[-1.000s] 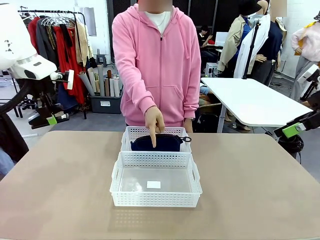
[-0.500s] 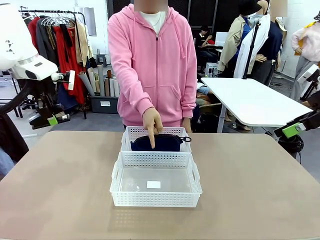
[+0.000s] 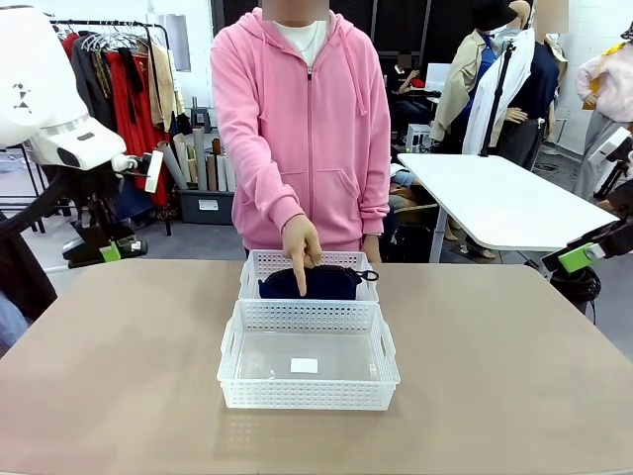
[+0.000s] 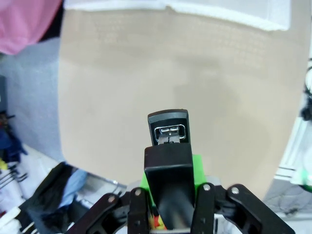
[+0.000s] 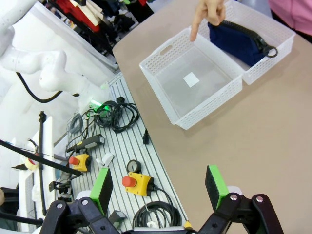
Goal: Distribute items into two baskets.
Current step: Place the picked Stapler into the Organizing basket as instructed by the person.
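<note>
Front view, near to far: two white lattice baskets sit end to end at the table's point(image 3: 119, 396) middle. The larger basket point(image 3: 309, 394) is nearest, with only a small white label on its floor. Touching its far rim at 12 o'clock is the smaller basket point(image 3: 259, 269), where one dark navy pouch point(image 3: 331, 285) lies flat, its long axis across the table, its zip pull toward 3 o'clock. A person's hand point(image 3: 302, 244) points one finger down onto the pouch.

At 9 o'clock, off the table's edge and held high, the left gripper point(image 3: 107, 250) carries one black stapler point(image 4: 168, 161). Seen from the left wrist, the green pads are pressed against the stapler's sides; its long axis runs across the fingers, the metal-mouthed nose pointing away over bare tabletop.

At 3 o'clock the right gripper point(image 5: 158, 187) hangs beyond the table's edge, its fingers spread wide with nothing between them.
</note>
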`<state>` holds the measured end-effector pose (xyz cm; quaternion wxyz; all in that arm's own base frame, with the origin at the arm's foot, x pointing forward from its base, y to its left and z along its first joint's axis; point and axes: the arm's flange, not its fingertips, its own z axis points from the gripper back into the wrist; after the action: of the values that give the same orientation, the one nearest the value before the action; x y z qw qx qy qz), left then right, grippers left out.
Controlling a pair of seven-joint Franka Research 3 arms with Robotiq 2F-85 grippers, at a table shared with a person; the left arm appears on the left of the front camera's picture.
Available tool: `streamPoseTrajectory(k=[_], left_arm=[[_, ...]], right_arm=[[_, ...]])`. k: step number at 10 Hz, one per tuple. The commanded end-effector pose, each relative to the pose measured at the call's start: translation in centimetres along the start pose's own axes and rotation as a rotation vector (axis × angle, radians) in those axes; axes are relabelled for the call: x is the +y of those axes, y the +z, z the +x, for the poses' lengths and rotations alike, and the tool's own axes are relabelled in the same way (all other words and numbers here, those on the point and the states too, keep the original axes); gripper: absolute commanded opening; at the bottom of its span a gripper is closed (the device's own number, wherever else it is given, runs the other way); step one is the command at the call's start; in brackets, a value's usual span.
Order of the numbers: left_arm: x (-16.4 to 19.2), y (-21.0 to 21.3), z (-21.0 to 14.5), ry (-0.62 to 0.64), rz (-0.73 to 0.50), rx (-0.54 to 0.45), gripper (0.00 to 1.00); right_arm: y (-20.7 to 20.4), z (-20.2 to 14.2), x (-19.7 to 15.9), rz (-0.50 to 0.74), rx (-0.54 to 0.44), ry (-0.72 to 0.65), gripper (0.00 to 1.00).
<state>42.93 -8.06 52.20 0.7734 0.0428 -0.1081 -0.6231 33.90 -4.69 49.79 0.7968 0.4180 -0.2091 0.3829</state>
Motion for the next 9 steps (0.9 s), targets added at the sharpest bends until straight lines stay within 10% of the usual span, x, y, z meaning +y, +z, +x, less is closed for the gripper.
streamPoseTrajectory(k=[1,9], left_arm=[[-2.7,0.3,1.4,-0.023,0.022,0.016,0.00],[-10.2,-0.5,10.7,-0.177,-0.090,-0.033,0.00]], right_arm=[[0.0,0.0,0.1,0.000,0.005,-0.001,1.00],[0.0,0.0,0.1,0.000,0.005,-0.001,1.00]])
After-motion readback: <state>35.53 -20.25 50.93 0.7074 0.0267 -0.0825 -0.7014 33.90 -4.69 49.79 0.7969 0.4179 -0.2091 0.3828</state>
